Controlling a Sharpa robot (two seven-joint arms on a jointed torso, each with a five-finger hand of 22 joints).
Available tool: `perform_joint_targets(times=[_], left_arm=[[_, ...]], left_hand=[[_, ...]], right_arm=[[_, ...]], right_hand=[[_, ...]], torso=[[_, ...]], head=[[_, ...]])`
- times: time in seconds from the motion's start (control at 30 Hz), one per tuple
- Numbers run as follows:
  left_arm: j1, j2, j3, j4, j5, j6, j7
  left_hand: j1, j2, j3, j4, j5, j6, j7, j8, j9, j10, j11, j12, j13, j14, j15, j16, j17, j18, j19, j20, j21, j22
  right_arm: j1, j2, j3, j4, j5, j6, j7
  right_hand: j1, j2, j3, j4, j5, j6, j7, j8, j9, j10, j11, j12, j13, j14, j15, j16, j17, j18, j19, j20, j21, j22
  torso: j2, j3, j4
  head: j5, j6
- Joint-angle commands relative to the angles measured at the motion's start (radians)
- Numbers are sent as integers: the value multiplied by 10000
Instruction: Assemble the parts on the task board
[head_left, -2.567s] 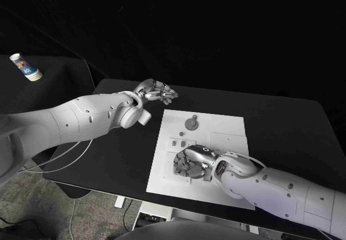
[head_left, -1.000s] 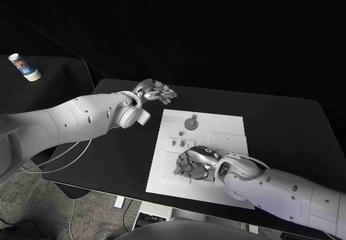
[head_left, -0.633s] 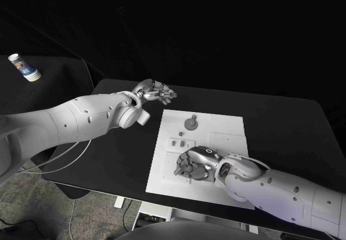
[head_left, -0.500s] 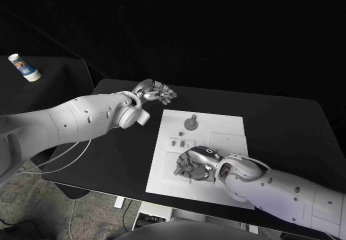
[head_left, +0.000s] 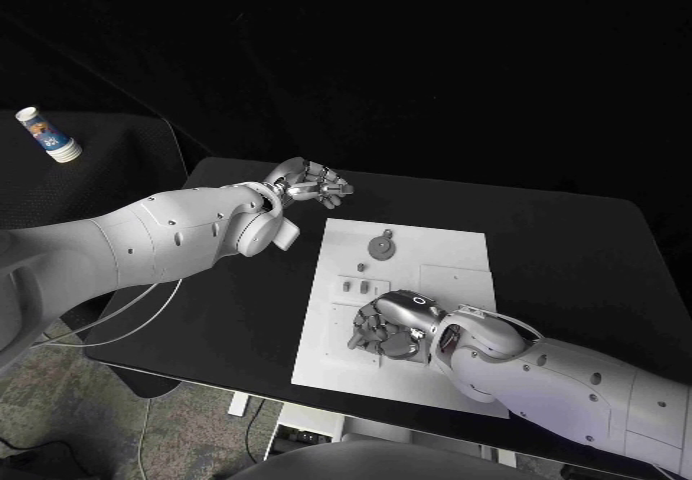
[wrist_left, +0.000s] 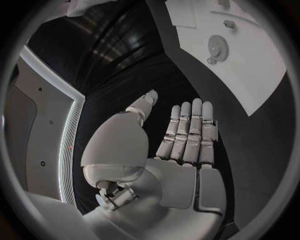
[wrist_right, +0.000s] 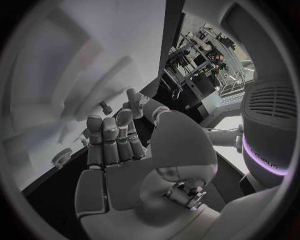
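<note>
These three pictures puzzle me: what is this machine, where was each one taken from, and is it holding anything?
It is a robot with two white arms ending in silver hands. The head view looks down from its head; each round picture comes from a camera at one wrist. On the black table lies a white task board carrying small parts, such as a grey gear. The left hand hovers beside the board, holding nothing. The right hand reaches down onto the board; whether it grips a part cannot be told.
</note>
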Motion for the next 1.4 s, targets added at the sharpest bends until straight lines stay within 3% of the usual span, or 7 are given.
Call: perform_joint_targets(times=[0.03,1.4], left_arm=[[14,3,9,23,-10,98,62],[15,-49,9,60,-10,89,51]], left_hand=[[7,108,-36,11,-1,61,-27,26,13,-8,11,-51,17,64,6,-61,-11,-184,-73,31,-52,11],[13,106,-38,9,0,62,-29,23,12,-4,11,-65,19,70,5,-78,-17,-187,-81,32,-57,14]], right_arm=[[22,9,3,36,-273,80,-124],[171,190,1,172,-1509,532,-768]], right_hand=[[66,-61,71,-5,65,187,99,69,4,62,-9,-40,-16,45,-57,-44,-17,165,56,11,1279,16],[50,-140,105,-8,61,206,94,63,5,69,-7,-54,-31,52,-58,-52,-25,169,78,11,1285,24]], torso=[[0,-1,5],[3,-1,5]], head=[[-10,5],[46,-61]])
